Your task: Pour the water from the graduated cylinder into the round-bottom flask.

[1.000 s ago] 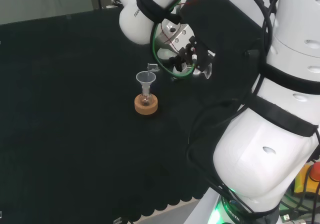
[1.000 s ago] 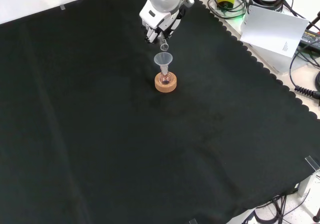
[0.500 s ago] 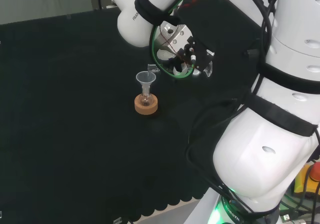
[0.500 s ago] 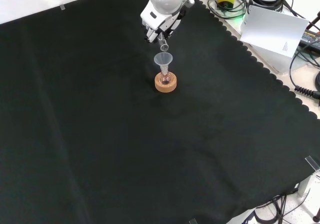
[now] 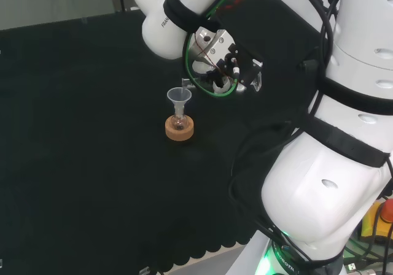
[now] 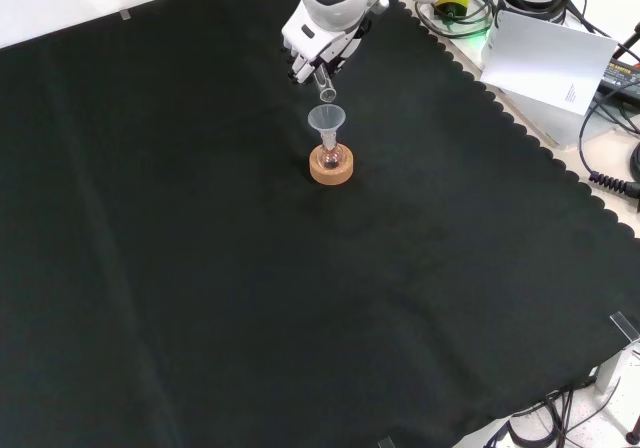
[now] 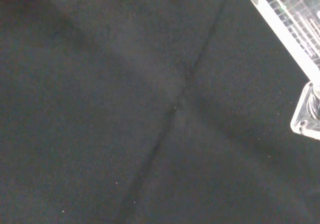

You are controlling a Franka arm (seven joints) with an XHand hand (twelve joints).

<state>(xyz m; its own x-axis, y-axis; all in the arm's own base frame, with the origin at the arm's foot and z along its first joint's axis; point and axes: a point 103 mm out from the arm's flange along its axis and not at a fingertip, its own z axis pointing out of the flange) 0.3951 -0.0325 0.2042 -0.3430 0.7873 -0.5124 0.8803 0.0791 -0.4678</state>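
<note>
A small round-bottom flask [image 6: 330, 156] stands on a cork ring [image 6: 331, 170] with a clear funnel [image 6: 326, 119] in its neck. In the head view the funnel [image 5: 178, 95], the flask [image 5: 178, 123] and the cork ring [image 5: 179, 131] sit left of the arm. My hand [image 6: 314, 56] is shut on the graduated cylinder [image 6: 325, 88], which hangs tilted just above and behind the funnel's rim. The cylinder's foot [image 5: 186, 82] shows in the head view beside my hand [image 5: 222, 72]. Close up, the wrist view has the cylinder's scaled wall [image 7: 287, 31] and its foot [image 7: 306, 118]. I cannot tell whether water is in it.
Black cloth [image 6: 200, 268] covers the bench all round the flask. Its scalloped edge [image 6: 520, 138] runs along the front view's right, with a white sheet [image 6: 555, 63] and cables beyond. The arm's big white links [image 5: 331, 164] take up the head view's right.
The arm's wrist has hardly moved in the head view. In the front view the cylinder has stayed at about the same height over the funnel. The flask and ring have not moved.
</note>
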